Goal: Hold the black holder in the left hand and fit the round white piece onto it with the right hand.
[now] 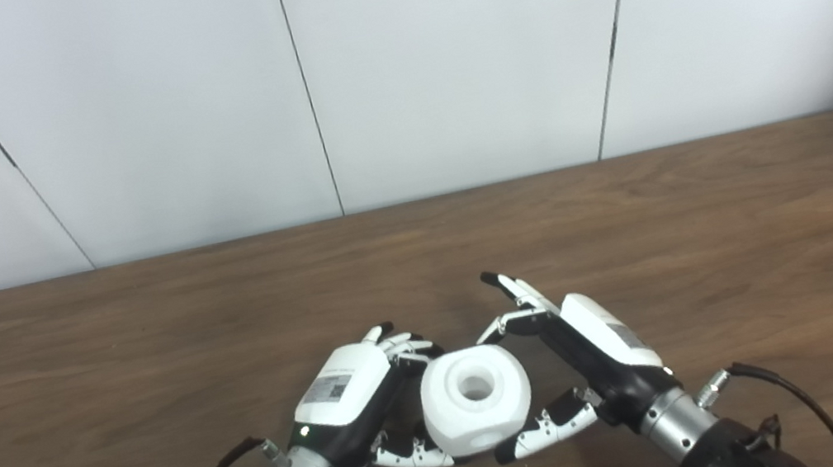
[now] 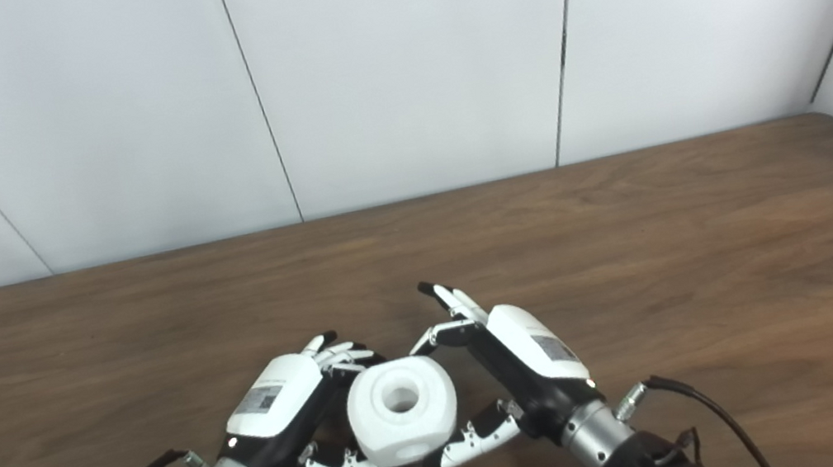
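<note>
The round white piece point(image 1: 476, 399), with a round hole in its top, is held just above the table near the front edge. My left hand point(image 1: 351, 398) hugs its left side, with fingers point(image 1: 401, 344) curled behind it and the thumb point(image 1: 412, 456) in front. The black holder is almost wholly hidden under the white piece and inside that grip. My right hand point(image 1: 586, 357) stands at the piece's right side with its fingers spread. One finger point(image 1: 507, 286) points away, and the thumb point(image 1: 538, 433) lies close to the piece's lower edge. It grips the piece between thumb and index finger.
The brown wooden table point(image 1: 718, 236) stretches wide on both sides and behind the hands. White wall panels point(image 1: 438, 54) rise at its far edge. Cables point(image 1: 783, 384) trail from both wrists toward the near edge.
</note>
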{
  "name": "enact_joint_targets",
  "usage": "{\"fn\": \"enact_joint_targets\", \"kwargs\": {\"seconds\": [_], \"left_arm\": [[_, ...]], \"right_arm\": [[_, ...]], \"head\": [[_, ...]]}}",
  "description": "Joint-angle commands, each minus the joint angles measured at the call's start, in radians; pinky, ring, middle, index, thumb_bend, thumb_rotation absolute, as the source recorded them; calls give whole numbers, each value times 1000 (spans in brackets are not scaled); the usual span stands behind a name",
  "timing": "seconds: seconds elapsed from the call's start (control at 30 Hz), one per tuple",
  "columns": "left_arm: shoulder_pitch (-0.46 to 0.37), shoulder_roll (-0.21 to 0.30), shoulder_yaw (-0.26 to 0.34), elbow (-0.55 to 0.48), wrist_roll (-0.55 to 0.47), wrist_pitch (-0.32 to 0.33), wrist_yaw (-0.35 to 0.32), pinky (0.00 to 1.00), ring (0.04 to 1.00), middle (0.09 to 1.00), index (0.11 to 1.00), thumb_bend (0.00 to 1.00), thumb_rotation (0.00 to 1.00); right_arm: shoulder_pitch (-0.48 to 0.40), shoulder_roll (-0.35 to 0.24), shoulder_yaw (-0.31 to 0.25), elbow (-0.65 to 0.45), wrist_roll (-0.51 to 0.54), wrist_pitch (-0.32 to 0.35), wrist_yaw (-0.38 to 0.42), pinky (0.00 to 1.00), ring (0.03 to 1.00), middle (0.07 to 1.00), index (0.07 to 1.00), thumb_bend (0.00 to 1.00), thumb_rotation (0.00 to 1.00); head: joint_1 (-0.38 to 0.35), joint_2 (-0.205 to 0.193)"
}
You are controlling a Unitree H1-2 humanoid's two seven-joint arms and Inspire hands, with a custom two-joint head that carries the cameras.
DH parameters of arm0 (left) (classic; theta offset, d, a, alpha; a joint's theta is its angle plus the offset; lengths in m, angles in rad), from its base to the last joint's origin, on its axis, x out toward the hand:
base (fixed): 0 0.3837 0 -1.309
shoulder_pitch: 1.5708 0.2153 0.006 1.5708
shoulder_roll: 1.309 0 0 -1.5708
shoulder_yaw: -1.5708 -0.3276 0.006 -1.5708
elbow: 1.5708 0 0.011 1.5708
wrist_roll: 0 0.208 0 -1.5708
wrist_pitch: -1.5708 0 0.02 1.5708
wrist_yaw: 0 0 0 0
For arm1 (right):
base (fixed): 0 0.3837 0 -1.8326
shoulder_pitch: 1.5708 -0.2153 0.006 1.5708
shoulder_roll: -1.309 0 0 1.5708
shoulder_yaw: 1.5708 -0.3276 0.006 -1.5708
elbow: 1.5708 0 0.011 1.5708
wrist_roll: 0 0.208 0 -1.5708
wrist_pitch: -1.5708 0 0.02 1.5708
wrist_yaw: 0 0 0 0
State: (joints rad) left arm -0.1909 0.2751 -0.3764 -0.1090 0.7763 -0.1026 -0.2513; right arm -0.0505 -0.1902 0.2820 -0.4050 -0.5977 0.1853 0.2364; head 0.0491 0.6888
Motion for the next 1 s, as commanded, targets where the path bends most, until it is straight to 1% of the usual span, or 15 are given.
{"fn": "enact_joint_targets", "kwargs": {"seconds": [0.0, 0.27, 0.37, 0.5, 0.73, 0.87, 0.97], "left_arm": [[-12, 0, 4, -41, 0, -6, 10, 1000, 893, 822, 480, 517, 51], [-8, 5, 1, -49, 4, 1, 0, 1000, 895, 826, 480, 517, 51], [-6, 4, 2, -50, 0, 4, -4, 1000, 897, 829, 480, 517, 51], [-6, 3, 2, -44, 1, 0, 1, 1000, 897, 827, 480, 517, 51], [-3, -4, 0, -46, 4, 7, 1, 1000, 898, 824, 480, 517, 51], [-6, -5, -3, -43, 11, 9, -1, 1000, 899, 827, 480, 517, 52], [-8, -7, -4, -38, 10, 4, 3, 1000, 898, 826, 480, 517, 51]], "right_arm": [[-16, 4, -2, -6, -3, -29, -16, 867, 1000, 993, 481, 504, 133], [-12, 7, -3, 23, -16, -36, -46, 857, 1000, 990, 481, 504, 134], [-24, 7, -11, 25, -21, -27, -56, 894, 1000, 993, 481, 504, 133], [-43, 8, -26, 37, -21, -25, -66, 899, 1000, 993, 481, 503, 133], [-66, 3, -42, 41, -22, -17, -60, 896, 1000, 990, 481, 504, 134], [-73, 1, -45, 47, -23, -22, -64, 873, 1000, 985, 481, 505, 133], [-81, 0, -46, 46, -21, -20, -60, 894, 1000, 988, 481, 505, 134]], "head": [[2, 1], [-1, -3], [-1, -3], [-4, -12], [-2, -12], [0, -14], [1, -14]]}}
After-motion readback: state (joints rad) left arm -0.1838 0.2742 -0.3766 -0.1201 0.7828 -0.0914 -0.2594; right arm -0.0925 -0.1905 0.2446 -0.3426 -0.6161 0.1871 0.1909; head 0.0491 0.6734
